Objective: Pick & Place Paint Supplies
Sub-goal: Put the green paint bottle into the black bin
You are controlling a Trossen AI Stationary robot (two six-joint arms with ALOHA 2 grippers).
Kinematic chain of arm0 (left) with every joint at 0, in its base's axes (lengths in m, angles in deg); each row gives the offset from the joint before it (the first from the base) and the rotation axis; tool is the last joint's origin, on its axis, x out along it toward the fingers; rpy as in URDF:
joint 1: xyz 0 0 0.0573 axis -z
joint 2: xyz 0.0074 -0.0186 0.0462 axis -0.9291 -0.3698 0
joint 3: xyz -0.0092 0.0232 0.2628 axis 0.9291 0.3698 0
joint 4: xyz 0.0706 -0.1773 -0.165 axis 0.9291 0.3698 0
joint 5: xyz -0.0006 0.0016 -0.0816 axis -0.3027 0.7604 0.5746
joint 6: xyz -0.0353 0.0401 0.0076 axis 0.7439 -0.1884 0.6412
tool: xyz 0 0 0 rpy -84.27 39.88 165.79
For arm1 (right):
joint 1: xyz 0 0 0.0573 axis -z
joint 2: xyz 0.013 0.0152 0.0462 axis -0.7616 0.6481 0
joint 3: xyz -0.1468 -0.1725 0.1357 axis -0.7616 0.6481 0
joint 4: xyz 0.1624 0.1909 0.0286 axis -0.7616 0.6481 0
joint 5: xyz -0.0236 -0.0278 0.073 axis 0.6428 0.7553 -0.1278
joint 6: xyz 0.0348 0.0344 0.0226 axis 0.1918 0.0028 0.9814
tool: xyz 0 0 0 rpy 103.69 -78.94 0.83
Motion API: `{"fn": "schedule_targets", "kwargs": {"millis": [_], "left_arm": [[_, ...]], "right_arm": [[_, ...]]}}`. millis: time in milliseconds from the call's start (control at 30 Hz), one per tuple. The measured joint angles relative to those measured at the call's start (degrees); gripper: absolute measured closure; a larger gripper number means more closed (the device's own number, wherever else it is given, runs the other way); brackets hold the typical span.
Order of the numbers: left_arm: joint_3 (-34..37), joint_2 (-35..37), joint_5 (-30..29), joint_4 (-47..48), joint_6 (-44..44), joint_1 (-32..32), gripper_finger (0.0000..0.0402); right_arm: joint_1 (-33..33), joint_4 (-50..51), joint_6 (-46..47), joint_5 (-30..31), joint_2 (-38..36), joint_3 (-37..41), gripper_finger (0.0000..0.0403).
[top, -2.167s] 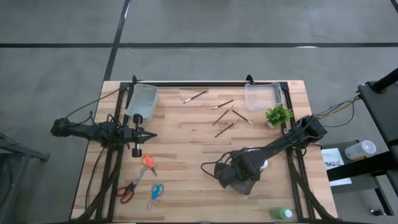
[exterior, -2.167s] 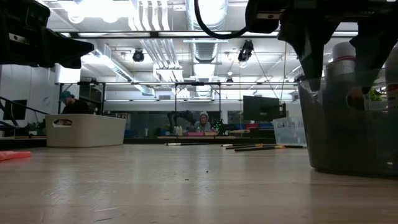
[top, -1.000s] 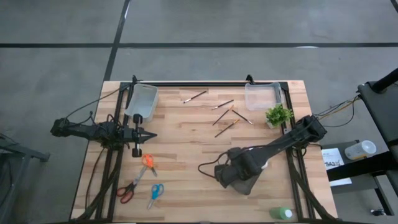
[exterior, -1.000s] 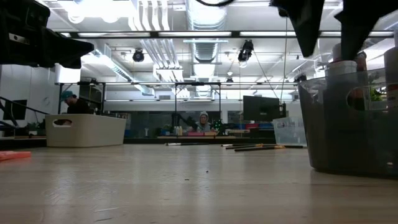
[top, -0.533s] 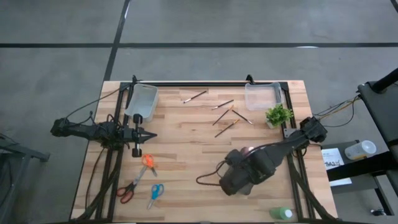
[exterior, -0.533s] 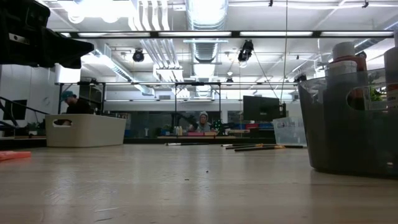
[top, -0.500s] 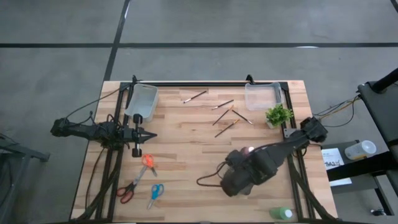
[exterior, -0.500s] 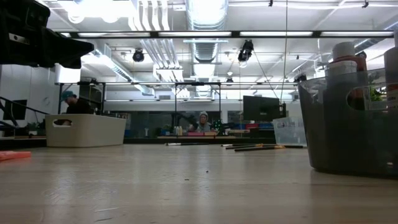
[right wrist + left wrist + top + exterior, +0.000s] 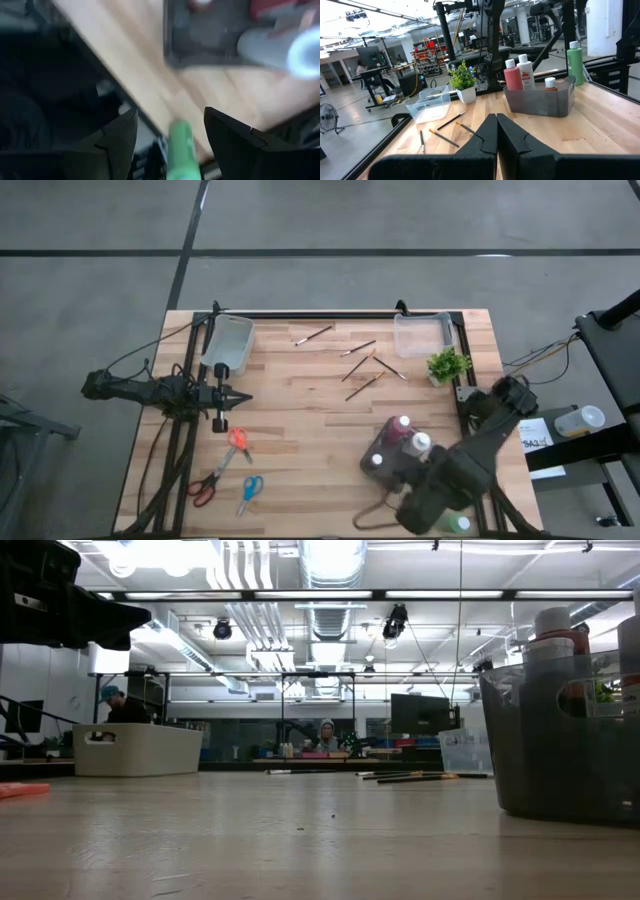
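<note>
The green bottle [image 9: 452,523] stands upright at the tabletop [image 9: 300,450] near edge, just beside the right end effector [image 9: 170,131], whose released fingers straddle it from above. The left end effector [image 9: 243,396] is clenched, well apart, so the right arm is nearer.

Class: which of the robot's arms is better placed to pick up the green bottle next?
Probably the right: its open gripper hovers by the green bottle. The left gripper waits shut across the table.
</note>
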Motion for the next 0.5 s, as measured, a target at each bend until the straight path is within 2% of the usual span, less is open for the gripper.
{"fn": "schedule_targets", "kwargs": {"millis": [200,500], "left_arm": [[0.0,0.0,0.0,0.0,0.0,0.0,0.0401],[0.0,0.0,0.0,0.0,0.0,0.0,0.0401]], "right_arm": [[-6.4,-1.3,8.9,-2.3,-0.1,-0.1,0.0177],[-14.8,-2.5,23.9,3.5,0.0,0.4,0.0177]]}}
